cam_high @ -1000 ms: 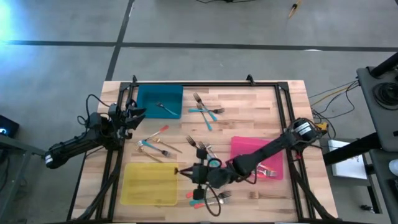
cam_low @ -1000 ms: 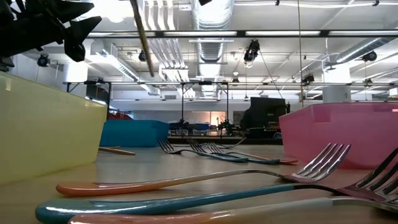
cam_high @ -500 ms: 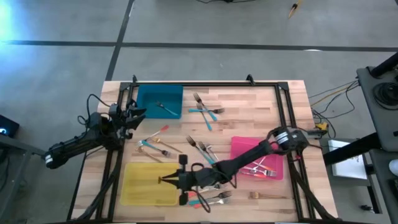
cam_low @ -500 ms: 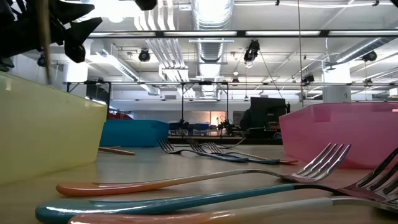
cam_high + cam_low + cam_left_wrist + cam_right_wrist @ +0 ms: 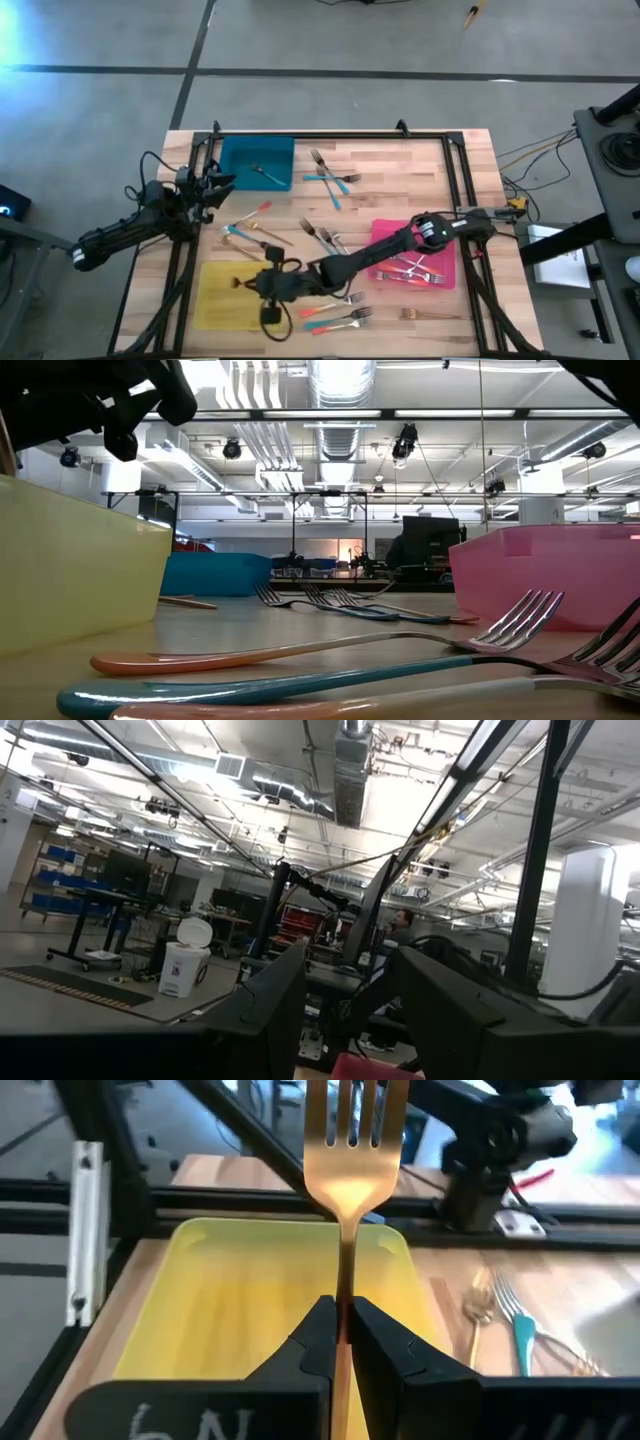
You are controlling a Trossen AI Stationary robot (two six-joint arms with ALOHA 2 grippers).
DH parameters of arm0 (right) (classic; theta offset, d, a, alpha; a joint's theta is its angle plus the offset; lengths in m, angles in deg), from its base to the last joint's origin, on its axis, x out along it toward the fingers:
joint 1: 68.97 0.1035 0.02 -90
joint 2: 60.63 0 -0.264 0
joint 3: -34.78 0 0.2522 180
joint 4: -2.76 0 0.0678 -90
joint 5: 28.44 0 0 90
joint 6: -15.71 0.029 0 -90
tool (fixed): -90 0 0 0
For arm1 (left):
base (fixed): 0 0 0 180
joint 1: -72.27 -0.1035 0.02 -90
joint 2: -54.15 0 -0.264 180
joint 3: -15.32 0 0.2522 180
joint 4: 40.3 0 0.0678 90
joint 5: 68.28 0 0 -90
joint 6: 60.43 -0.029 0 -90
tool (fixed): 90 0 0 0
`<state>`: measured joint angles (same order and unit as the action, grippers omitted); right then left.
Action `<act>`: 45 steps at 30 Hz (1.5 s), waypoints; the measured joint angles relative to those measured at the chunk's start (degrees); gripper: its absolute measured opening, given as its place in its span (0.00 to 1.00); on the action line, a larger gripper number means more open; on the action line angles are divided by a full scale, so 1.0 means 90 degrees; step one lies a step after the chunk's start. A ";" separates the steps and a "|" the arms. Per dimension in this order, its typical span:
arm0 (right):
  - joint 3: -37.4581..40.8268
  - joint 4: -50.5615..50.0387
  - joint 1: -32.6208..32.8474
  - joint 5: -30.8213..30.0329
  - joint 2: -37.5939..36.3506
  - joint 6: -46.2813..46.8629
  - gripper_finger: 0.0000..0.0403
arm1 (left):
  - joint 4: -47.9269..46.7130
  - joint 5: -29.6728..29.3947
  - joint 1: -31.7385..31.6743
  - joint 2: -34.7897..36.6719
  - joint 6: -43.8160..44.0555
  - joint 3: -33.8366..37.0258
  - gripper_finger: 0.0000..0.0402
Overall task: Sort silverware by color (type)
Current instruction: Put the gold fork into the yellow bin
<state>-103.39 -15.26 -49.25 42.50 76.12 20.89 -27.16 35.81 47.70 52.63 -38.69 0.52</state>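
Gold fork (image 5: 346, 1140), pinched in the right end effector (image 5: 340, 1342), had travelled from mid-counter to above the yellow tray (image 5: 230, 1295); release seemed due.

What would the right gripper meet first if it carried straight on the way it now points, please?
The right gripper, shut on a gold fork, points across the yellow tray. Going straight on, the fork's tines would probably pass above the tray's far wall and reach the table's black frame first; depth is unclear.
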 joint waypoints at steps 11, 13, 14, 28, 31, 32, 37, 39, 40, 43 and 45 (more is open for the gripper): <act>-0.0377 -0.0880 -0.0114 0.0358 0.0109 0.1196 0.03 | -0.0009 0.0000 -0.0001 -0.0012 0.0000 -0.0001 0.35; -0.0374 -0.0888 -0.0114 0.0356 0.0118 0.1199 0.03 | -0.0011 0.0000 -0.0001 -0.0012 0.0000 -0.0002 0.35; -0.0374 -0.0886 -0.0114 0.0359 0.0118 0.1198 0.03 | -0.0010 0.0000 -0.0001 -0.0012 0.0001 -0.0002 0.35; -0.0362 -0.0871 -0.0111 0.0662 0.0123 0.1196 0.17 | -0.0012 0.0000 0.0000 -0.0012 0.0000 -0.0002 0.35; -0.0359 -0.0874 -0.0111 0.0670 0.0123 0.1195 0.22 | -0.0012 0.0000 0.0000 -0.0012 0.0001 -0.0001 0.35; -0.0359 -0.0889 -0.0111 0.0670 0.0123 0.1196 0.24 | -0.0012 0.0000 -0.0001 -0.0012 0.0001 -0.0002 0.35; -0.0349 -0.2306 -0.0081 0.0691 -0.0242 0.1261 0.27 | -0.0012 0.0000 0.0000 -0.0012 0.0001 -0.0002 0.35; -0.0408 -0.3375 -0.0043 0.0686 -0.0512 0.1615 0.27 | -0.0012 0.0000 0.0000 -0.0012 0.0000 0.0000 0.35; -0.0434 -0.3885 -0.0012 0.0681 -0.0633 0.1883 0.27 | -0.0013 0.0000 0.0000 -0.0012 0.0000 -0.0002 0.35; -0.0434 -0.5525 0.0145 0.0687 -0.0933 0.2804 0.25 | -0.0015 0.0000 -0.0001 -0.0012 0.0000 -0.0001 0.35; -0.0422 -0.6606 0.0303 0.0694 -0.0997 0.3497 0.23 | -0.0012 0.0000 0.0000 -0.0015 0.0002 0.0000 0.35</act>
<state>-107.19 -74.71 -46.52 48.75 67.15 52.36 -27.27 35.81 47.70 52.50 -38.67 0.52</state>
